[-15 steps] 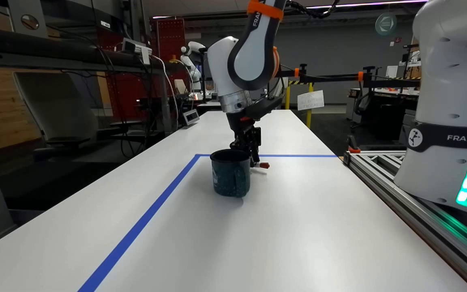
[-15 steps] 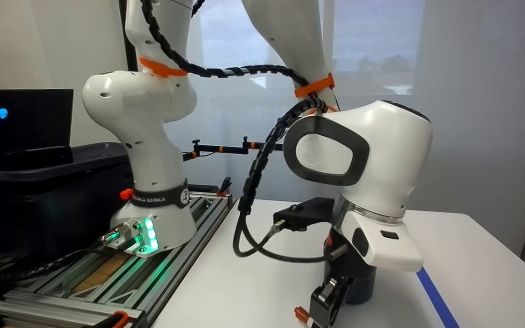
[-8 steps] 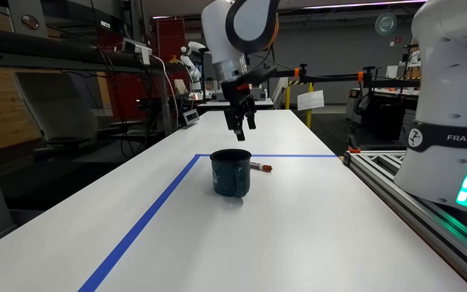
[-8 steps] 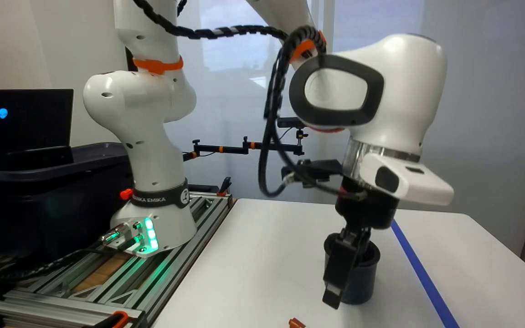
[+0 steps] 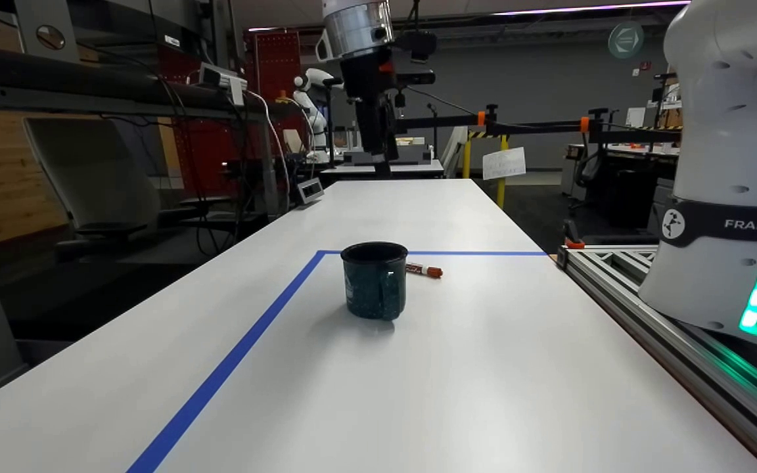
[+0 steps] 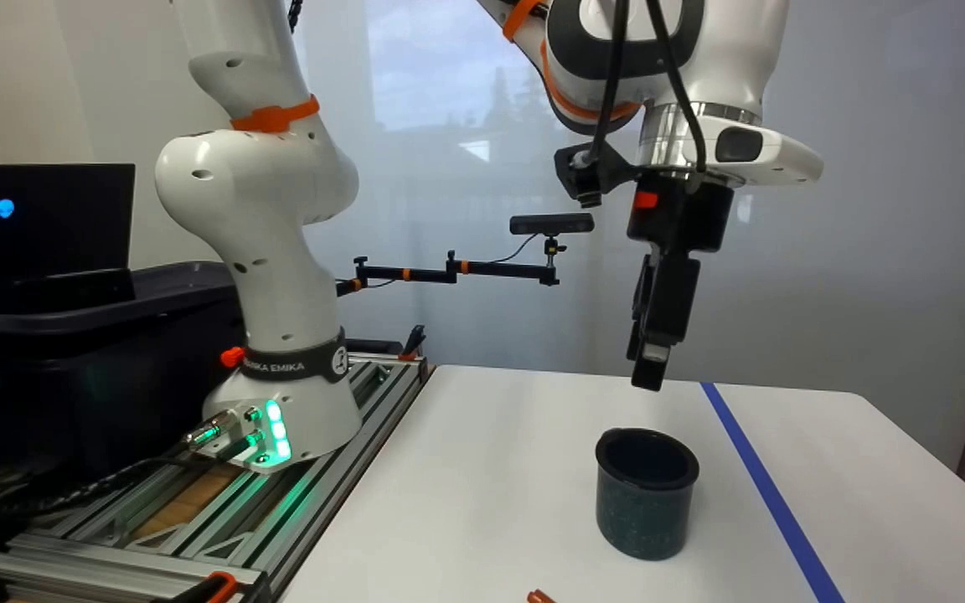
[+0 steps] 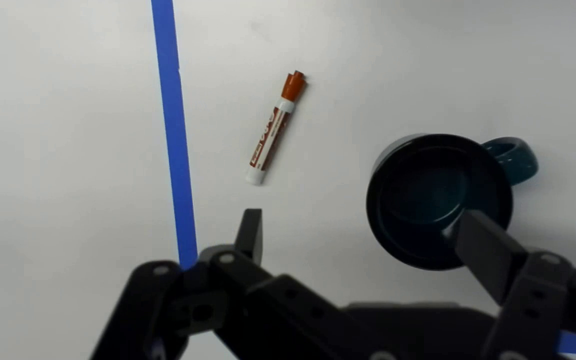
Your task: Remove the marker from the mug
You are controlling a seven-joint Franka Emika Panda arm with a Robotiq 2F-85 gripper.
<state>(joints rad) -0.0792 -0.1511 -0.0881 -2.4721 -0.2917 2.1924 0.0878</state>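
Note:
The marker point(image 7: 274, 132), white and brown-red with an orange-brown cap, lies flat on the table beside the mug, apart from it. In the exterior views the mug partly covers the marker point(image 5: 426, 270) or the frame edge cuts off all but the cap of the marker point(image 6: 539, 597). Upright stands the dark teal mug point(image 7: 418, 195), also seen in both exterior views as a mug point(image 5: 373, 282) and a mug point(image 6: 647, 515); no object shows inside it. My gripper point(image 7: 361, 215) hangs well above the table over the mug, its fingers wide apart, nothing between them.
Blue tape point(image 5: 240, 348) runs along the white table and across it behind the mug. The robot's base point(image 6: 290, 419) stands on a metal rail at the table's side. A camera on a black bar point(image 6: 551, 224) stands behind the table.
A second ago my gripper was low beside the mug with its jaws at the marker. It has let go, opened and risen high; the marker stays on the table and the mug has not moved.

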